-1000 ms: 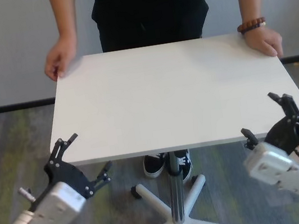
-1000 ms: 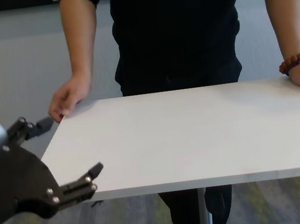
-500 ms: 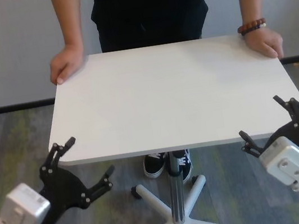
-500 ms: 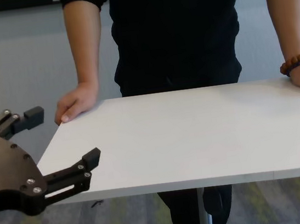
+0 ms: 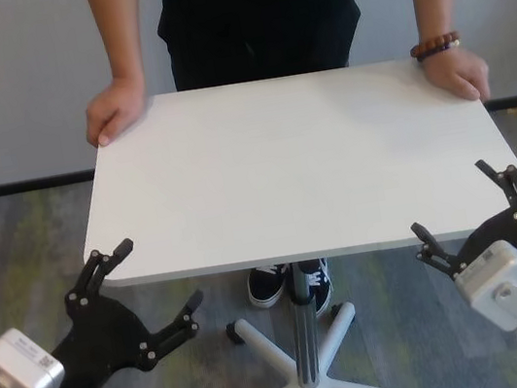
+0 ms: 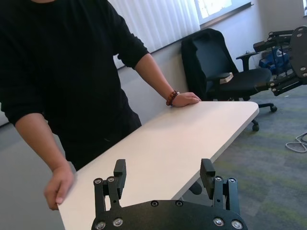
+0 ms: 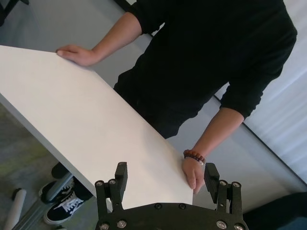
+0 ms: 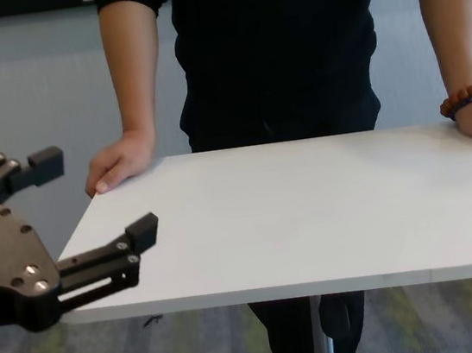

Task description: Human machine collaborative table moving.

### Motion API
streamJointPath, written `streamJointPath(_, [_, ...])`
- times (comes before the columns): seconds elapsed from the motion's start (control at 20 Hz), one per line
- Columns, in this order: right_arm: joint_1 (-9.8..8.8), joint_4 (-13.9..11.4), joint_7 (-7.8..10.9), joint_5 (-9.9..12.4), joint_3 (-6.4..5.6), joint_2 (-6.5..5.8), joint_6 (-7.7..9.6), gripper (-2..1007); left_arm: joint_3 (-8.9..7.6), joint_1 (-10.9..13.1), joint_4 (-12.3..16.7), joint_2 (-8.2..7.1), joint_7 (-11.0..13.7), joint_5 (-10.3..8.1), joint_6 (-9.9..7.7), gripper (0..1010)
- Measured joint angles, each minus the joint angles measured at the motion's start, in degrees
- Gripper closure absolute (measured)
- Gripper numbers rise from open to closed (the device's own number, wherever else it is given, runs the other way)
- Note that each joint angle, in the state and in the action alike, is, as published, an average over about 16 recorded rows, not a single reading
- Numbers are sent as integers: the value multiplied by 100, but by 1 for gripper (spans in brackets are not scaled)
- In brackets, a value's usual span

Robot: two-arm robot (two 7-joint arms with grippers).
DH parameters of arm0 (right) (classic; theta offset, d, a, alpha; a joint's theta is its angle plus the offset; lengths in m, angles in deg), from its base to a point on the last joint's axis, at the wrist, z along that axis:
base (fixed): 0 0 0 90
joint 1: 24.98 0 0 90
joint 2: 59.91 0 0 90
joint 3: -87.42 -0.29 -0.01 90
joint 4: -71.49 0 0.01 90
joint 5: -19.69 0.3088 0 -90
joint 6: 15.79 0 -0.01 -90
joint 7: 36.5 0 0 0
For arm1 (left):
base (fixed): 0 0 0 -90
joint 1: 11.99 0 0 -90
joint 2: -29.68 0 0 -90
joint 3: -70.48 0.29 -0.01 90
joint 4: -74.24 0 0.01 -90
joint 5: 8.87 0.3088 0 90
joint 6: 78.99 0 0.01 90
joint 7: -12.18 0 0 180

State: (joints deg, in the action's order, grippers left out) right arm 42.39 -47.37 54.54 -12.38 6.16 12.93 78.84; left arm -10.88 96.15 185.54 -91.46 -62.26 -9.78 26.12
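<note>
The white table (image 5: 293,164) stands in front of me on its grey post (image 5: 305,329). The human (image 5: 255,17), in a black shirt, stands at the far side with one hand (image 5: 112,109) on each far corner; a beaded bracelet (image 5: 435,45) is on one wrist. My left gripper (image 5: 160,274) is open at the near left corner, one finger beside the edge and one below it, apart from the top. My right gripper (image 5: 449,198) is open at the near right corner, its jaws astride the edge without gripping. The left gripper (image 8: 95,193) also shows in the chest view.
A white star base with casters (image 5: 302,374) spreads under the post, and the human's shoes (image 5: 287,283) are just behind it. Grey carpet surrounds the table and a wall runs behind the human. A black office chair (image 6: 216,67) stands off to one side.
The human's hand has settled onto the far left corner. My left arm has drawn back and higher, with its gripper staying at the near left corner. The right gripper has shifted slightly up and outward.
</note>
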Motion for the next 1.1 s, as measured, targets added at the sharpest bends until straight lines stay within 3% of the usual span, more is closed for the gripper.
streamJointPath(0.55, [-205,-223,-146,-307,-13,61,72,0,-125,239,254,5,-290,740,-218,10])
streamJointPath(1.1, [-168,-189,-108,-270,-7,46,56,0,-93,187,202,14,-178,548,-143,10])
